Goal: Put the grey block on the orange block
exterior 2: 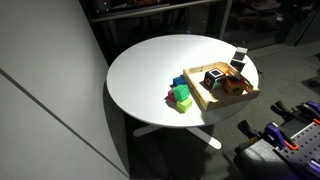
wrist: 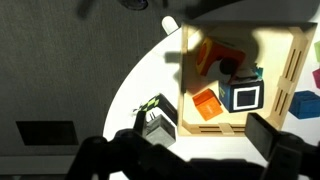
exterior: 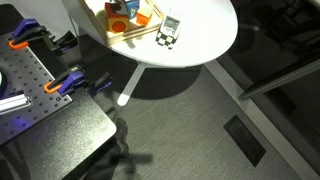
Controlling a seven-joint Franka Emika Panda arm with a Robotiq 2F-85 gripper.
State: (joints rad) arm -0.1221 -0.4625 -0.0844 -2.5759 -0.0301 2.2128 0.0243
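In the wrist view the grey block (wrist: 158, 126) stands on the black-and-white checkered cube (wrist: 150, 107) just outside the wooden tray. The small orange block (wrist: 205, 103) lies inside the tray near its front rim, next to a blue cube with a white square (wrist: 242, 95). My gripper (wrist: 205, 148) is open and empty, hovering above the tray's near rim, with the grey block beside its left finger. In an exterior view the grey block (exterior: 171, 22) and checkered cube (exterior: 165, 40) sit beside the tray (exterior: 135, 38). My gripper does not show in either exterior view.
The round white table (exterior 2: 150, 70) stands on a dark floor. A larger orange object (wrist: 215, 55) lies deeper in the tray. A green block (exterior 2: 183, 99) and a blue block (exterior 2: 180, 83) sit on the table beside the tray (exterior 2: 205, 100).
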